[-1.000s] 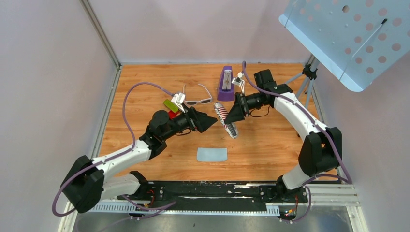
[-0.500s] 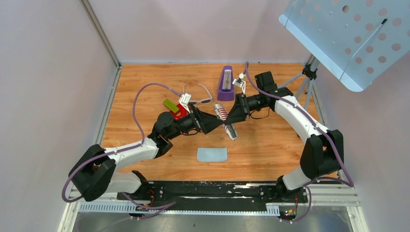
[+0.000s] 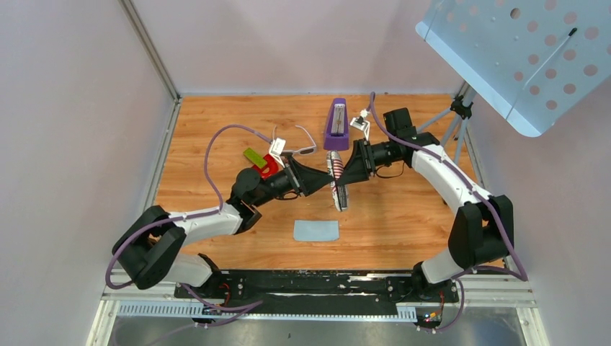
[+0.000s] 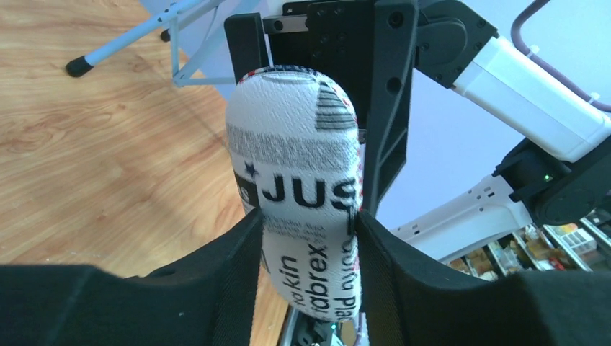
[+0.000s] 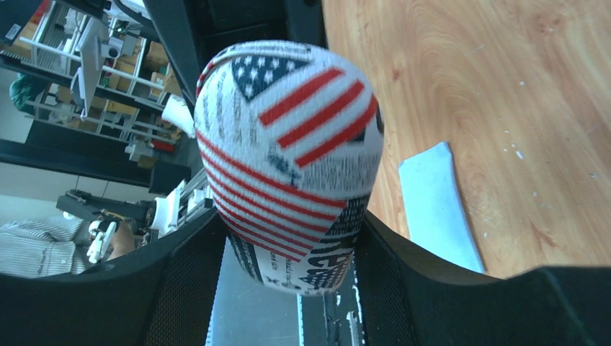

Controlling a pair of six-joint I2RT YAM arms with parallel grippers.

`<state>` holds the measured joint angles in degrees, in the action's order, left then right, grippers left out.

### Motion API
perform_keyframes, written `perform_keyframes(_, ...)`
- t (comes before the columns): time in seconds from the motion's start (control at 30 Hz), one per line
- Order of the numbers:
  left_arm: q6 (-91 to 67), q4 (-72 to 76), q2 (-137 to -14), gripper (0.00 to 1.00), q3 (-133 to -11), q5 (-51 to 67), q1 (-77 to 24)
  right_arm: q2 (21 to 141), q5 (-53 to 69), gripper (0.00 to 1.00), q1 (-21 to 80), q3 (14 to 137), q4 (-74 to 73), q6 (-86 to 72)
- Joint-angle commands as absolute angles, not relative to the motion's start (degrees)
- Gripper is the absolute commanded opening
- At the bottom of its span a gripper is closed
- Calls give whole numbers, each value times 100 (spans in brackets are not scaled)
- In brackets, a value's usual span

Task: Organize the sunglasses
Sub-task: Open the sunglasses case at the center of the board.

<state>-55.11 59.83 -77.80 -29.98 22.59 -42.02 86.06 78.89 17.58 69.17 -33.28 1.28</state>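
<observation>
Left gripper (image 3: 324,182) clamped on patterned case (image 3: 339,196) | right gripper (image 3: 344,173) clamped on it from 2 o'clock | step: probably opening case | sunglasses (image 3: 297,150) lie at case's 11 o'clock, untouched | next: part lid without dropping case, then fetch glasses

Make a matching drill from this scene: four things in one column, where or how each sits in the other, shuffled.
Things:
1. case
2. sunglasses
3. cloth
4. purple object

Places or states:
A. lying flat, nearest the table's near edge
B. closest to the table's far edge
C. clamped between two sets of jaws
D. temples unfolded, just left of the purple object

Pairs: 1-C, 2-D, 3-A, 4-B
</observation>
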Motion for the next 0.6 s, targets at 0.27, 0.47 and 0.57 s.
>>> perform_keyframes(0.27,-5382,6148,-8000,34,-2579,2232,-4219,8234,8849,18,1740,6714,-3243,111)
perform_keyframes(0.47,-5603,6729,-7947,79,-2510,2315,-4219,8172,8128,16,1726,6604,-3233,166)
perform_keyframes(0.57,-5287,6260,-7773,85,-2694,2229,-4227,8213,8056,15,1730,6570,-3209,158)
